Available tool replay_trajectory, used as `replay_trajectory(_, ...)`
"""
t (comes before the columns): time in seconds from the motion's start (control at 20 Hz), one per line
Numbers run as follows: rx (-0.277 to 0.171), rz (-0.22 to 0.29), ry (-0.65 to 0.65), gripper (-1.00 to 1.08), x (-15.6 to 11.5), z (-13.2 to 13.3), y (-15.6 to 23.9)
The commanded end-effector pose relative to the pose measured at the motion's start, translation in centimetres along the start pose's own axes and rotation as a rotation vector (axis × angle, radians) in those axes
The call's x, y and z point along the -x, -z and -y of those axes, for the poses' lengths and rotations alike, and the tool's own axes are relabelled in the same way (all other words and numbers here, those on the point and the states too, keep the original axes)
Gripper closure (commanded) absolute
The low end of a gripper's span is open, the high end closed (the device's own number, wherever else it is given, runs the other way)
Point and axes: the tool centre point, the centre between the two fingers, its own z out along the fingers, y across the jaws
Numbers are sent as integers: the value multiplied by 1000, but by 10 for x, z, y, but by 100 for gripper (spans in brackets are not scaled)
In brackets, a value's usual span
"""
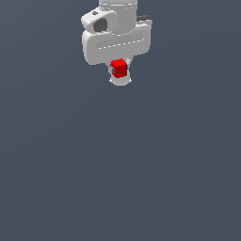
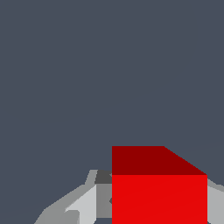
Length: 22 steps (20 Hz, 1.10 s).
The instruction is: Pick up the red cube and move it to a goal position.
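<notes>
The red cube is a tiny bright red block held between the fingers of my white gripper, near the top of the exterior view. The gripper is shut on it, and the white hand sits above it. In the wrist view the red cube fills the space between the two grey-white fingers, one on each side of it. No goal marker shows in either view.
A plain dark grey-blue surface fills the rest of both views. No other objects or edges are visible.
</notes>
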Motion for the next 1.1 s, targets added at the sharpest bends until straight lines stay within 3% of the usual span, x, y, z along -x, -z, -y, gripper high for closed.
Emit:
replay_trajectory(0.0,0,0,0,108,2,-3,25)
replay_trajectory(0.5,1,1,-1,108,3,-14,91)
replay_trajectory(1.05,2,1,-2,108,2,-18,111)
